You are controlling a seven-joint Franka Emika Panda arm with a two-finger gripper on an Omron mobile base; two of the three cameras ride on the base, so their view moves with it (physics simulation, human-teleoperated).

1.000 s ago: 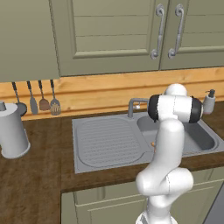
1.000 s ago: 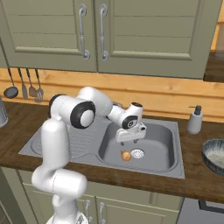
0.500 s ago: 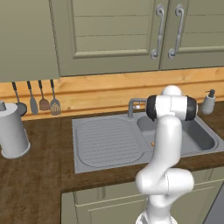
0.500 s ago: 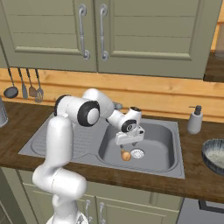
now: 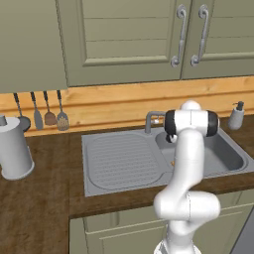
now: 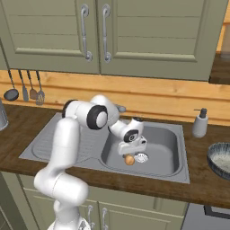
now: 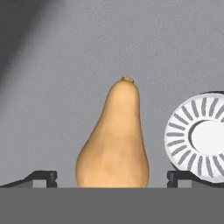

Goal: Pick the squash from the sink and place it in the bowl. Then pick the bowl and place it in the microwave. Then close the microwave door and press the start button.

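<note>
The tan-orange squash (image 7: 114,140) lies on the floor of the grey sink (image 6: 170,139), neck pointing away from the hand, beside the round metal drain (image 7: 199,138). My gripper (image 6: 130,154) is low in the basin right over the squash (image 6: 130,160) and stands open. Its two dark fingertips (image 7: 43,176) flank the squash's wide end without touching it. The dark bowl (image 6: 221,158) sits on the counter at the far right. In the left base view the arm covers the hand over the sink (image 5: 124,161). The microwave and its door are out of view.
A soap dispenser (image 6: 200,123) stands behind the sink's right corner. The faucet (image 5: 151,119) rises at the basin's back. Utensils (image 5: 48,111) hang on the wall and a grey canister (image 5: 14,149) stands at the left. Cabinet doors (image 6: 94,31) hang overhead.
The hand has dropped lower into the basin, closing in on the squash. Its jaws have stayed wide and the squash has not moved.
</note>
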